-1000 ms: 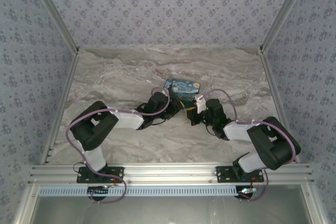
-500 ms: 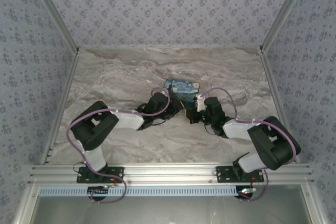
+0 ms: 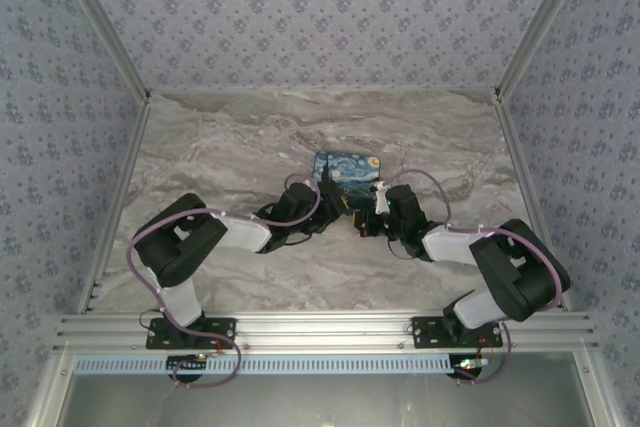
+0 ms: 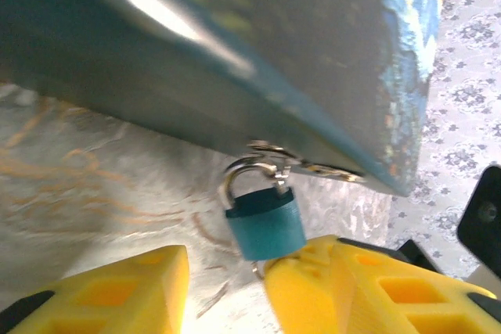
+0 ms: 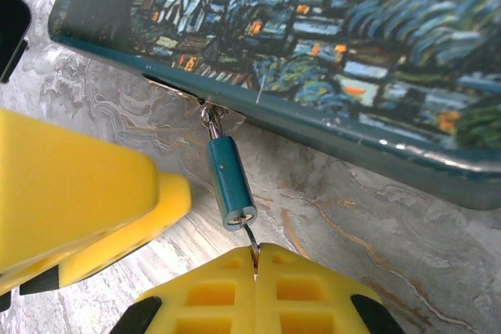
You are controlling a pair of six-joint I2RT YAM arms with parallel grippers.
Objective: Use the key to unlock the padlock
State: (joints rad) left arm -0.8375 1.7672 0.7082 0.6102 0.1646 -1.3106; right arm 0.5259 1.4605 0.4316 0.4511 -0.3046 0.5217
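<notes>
The padlock (image 5: 232, 181) is showing a smooth matt-blue body and shiny metal shackle; the key (image 5: 249, 235) is gleaming silvery metal.

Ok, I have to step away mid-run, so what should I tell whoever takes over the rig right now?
The left gripper is open, one finger on either side of the padlock, not clamping it.
The right gripper is shut on the key, whose blade meets the keyhole at the padlock's bottom end.
The padlock hangs from the hasp of the box; its shackle looks closed.
Done: key grasped and lined up.
Left: steady the padlock, seat the key fully, turn it, free the shackle.
</notes>
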